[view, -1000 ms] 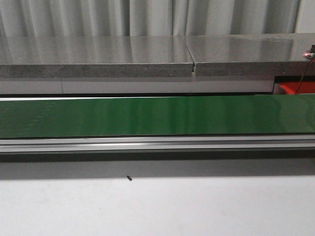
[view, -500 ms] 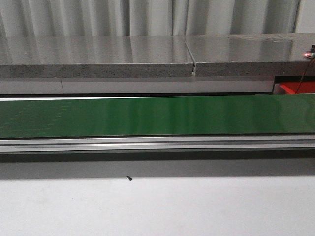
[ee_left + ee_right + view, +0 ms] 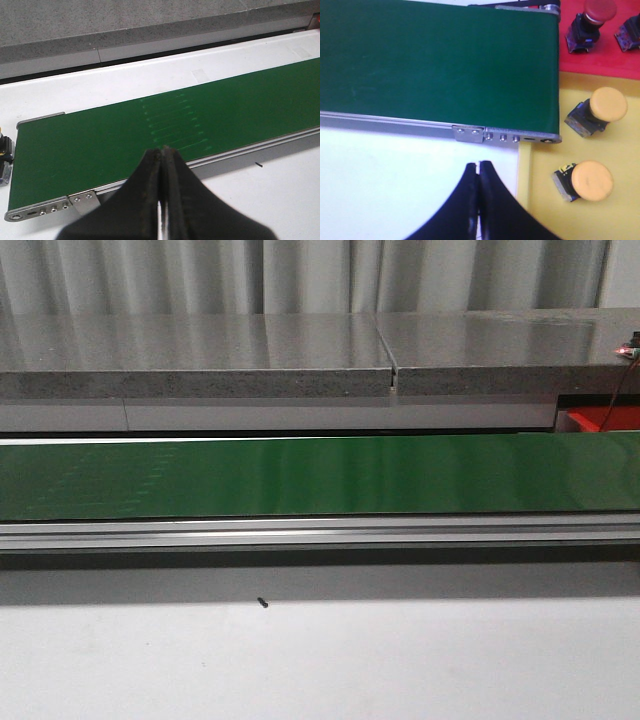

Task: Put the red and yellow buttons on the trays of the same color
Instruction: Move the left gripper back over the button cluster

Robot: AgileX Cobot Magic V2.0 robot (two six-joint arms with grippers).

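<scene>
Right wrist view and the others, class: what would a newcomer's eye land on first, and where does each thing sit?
The long green conveyor belt spans the front view with nothing on it. In the right wrist view, two yellow buttons lie on the yellow tray just past the belt's end, and a red button lies on the red tray beside it. Both grippers, left and right, have their jaws shut on nothing.
</scene>
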